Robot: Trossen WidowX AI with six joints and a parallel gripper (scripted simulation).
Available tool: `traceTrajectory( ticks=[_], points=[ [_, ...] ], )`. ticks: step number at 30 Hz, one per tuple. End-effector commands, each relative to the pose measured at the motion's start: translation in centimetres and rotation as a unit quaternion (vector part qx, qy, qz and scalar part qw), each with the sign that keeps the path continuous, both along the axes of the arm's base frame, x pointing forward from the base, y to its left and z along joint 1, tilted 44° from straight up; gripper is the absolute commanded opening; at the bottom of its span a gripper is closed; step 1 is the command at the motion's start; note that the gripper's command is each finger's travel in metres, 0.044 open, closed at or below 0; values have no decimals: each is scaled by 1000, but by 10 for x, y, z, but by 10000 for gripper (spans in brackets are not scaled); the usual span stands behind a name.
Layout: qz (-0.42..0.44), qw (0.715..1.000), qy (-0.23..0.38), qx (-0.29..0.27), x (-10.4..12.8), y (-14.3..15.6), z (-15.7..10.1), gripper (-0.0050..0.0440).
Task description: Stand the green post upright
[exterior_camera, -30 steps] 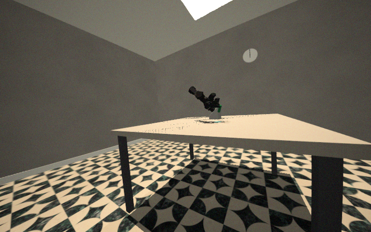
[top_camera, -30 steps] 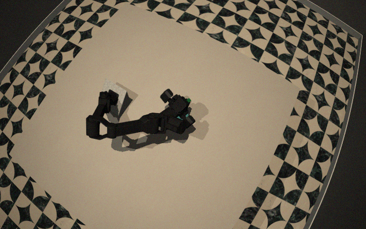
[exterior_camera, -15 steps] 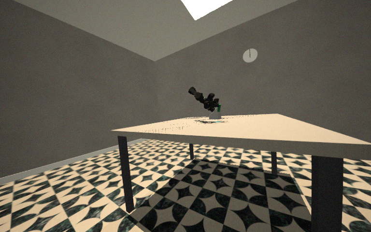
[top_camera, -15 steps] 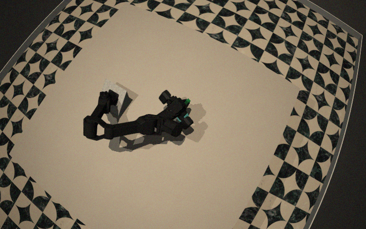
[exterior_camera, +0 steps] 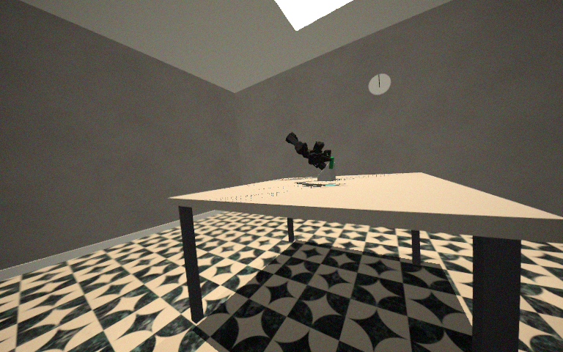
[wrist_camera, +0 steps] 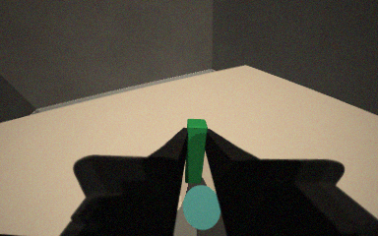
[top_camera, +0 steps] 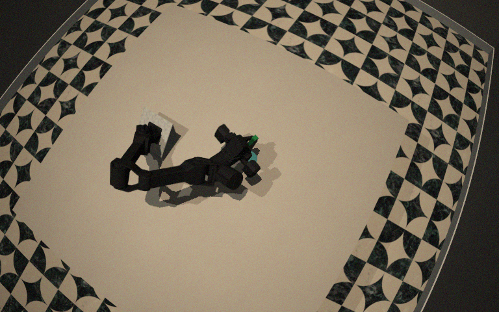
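Note:
My gripper (wrist_camera: 195, 132) is shut on the green post (wrist_camera: 196, 149), which stands nearly upright between the two black fingers in the wrist view. The cyan circle (wrist_camera: 201, 206) lies on the table right under the post's lower end; that end shows in the gap between the fingers. In the top view the post (top_camera: 253, 140) sticks out of the gripper (top_camera: 247, 147), and a slice of the cyan circle (top_camera: 253, 156) shows beside it. In the side view the post (exterior_camera: 331, 162) hangs above the table, over the cyan circle (exterior_camera: 330, 184).
The arm's base (top_camera: 147, 138) stands on a pale pad (top_camera: 158, 125) to the left. The beige table top (top_camera: 235, 165) stretches wide all around. The patterned floor (exterior_camera: 290, 290) lies far below the table's edges.

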State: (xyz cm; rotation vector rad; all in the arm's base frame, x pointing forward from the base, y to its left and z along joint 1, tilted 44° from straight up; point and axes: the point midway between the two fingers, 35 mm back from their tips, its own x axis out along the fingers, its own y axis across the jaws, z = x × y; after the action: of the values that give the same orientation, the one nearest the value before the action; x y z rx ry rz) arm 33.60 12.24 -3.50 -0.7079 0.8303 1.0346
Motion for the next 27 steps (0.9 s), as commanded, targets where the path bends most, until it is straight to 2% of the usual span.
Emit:
traceTrajectory(
  ticks=[1, 27],
  points=[
    [6, 1000, -15, 12, -1, -1, 5, 22],
    [37, 994, -85, 61, -9, -5, 21, 22]
  ],
)
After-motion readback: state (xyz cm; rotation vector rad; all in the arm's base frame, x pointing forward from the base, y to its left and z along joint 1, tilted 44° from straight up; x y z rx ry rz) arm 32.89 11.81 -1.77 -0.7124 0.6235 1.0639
